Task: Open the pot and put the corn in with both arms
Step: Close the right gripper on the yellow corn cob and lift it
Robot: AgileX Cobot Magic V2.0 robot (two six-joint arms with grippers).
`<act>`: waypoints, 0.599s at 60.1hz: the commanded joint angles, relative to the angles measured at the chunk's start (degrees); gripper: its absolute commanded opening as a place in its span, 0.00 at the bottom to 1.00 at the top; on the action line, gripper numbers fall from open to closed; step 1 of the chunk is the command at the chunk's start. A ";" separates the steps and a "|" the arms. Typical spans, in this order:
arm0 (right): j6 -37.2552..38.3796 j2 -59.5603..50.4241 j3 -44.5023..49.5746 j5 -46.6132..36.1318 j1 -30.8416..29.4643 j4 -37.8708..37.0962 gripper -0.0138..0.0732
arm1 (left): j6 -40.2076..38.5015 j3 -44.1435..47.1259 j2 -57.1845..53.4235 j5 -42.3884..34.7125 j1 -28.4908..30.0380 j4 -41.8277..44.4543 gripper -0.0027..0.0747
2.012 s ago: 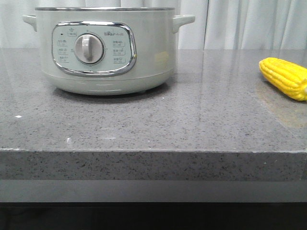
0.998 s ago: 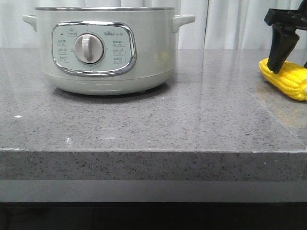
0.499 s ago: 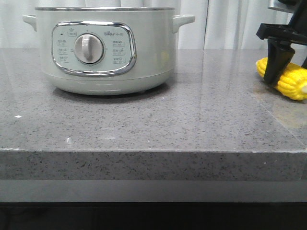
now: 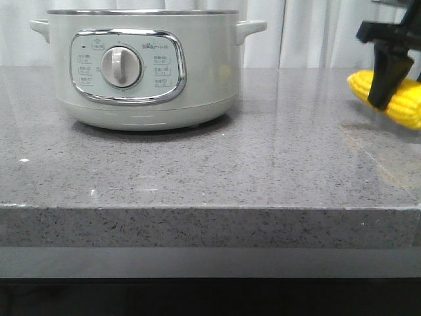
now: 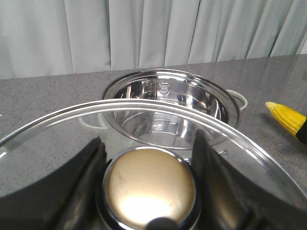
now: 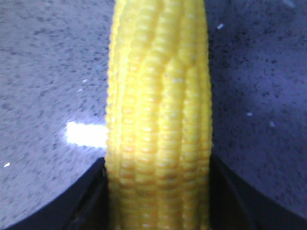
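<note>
The corn (image 4: 395, 104) is clamped in the right fingers (image 4: 385, 85); left fingers (image 5: 148, 184) grip the lid (image 5: 144, 143). Carry it level over the open pot (image 5: 168, 103).

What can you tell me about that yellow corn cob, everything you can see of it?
The corn is a bright yellow cob with neat rows of glossy kernels and a tapered tip pointing toward the pot. It sits at the counter's right end, lifted slightly off the grey stone counter and tilted. The right gripper is shut around it, black fingers pressing both sides.
</note>
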 commanded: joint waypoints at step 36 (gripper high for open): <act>-5.21 -31.38 -1.94 2.37 7.43 7.56 0.50 | -0.05 -2.33 -0.02 -8.47 0.07 -0.70 0.32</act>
